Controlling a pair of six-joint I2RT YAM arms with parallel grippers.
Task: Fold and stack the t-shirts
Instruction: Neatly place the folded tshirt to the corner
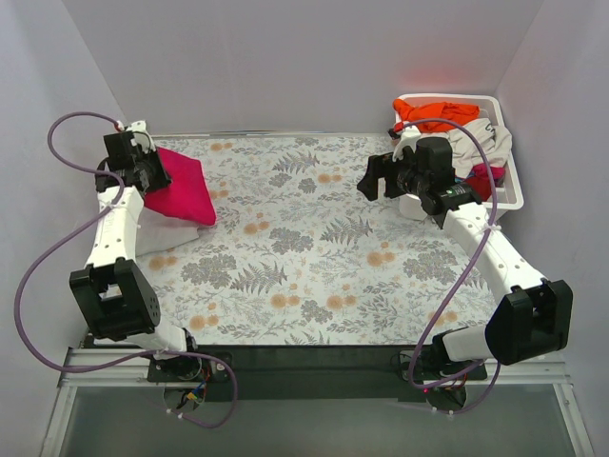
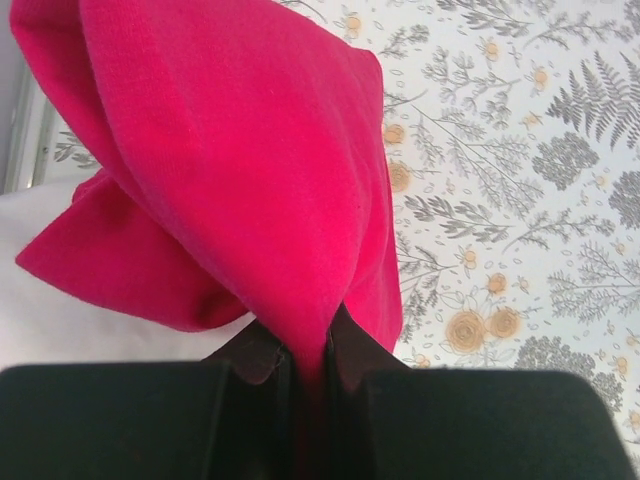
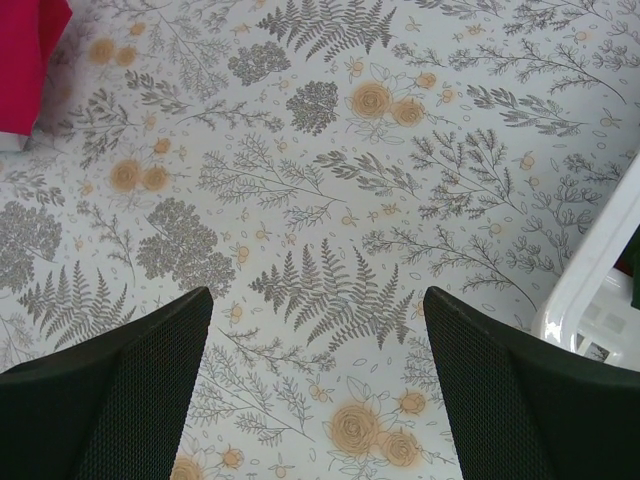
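A folded crimson-pink t-shirt [image 1: 181, 188] hangs from my left gripper [image 1: 143, 169] at the far left, over a folded white t-shirt [image 1: 162, 234] on the table. In the left wrist view my left gripper [image 2: 310, 350] is shut on the crimson-pink t-shirt [image 2: 240, 170], the cloth pinched between the jaws, and the white t-shirt [image 2: 90, 320] lies below. My right gripper [image 1: 381, 178] is open and empty above the floral table, left of the basket; in the right wrist view my right gripper [image 3: 318, 310] has nothing between the fingers. The crimson-pink t-shirt's corner [image 3: 25, 60] shows at top left there.
A white slotted basket [image 1: 509, 186] stands at the back right with an orange t-shirt [image 1: 436, 114], an off-white one [image 1: 481, 143] and a red cloth [image 1: 483, 177] in it; its rim [image 3: 590, 270] is close to my right gripper. Grey walls enclose the floral tablecloth [image 1: 314, 248].
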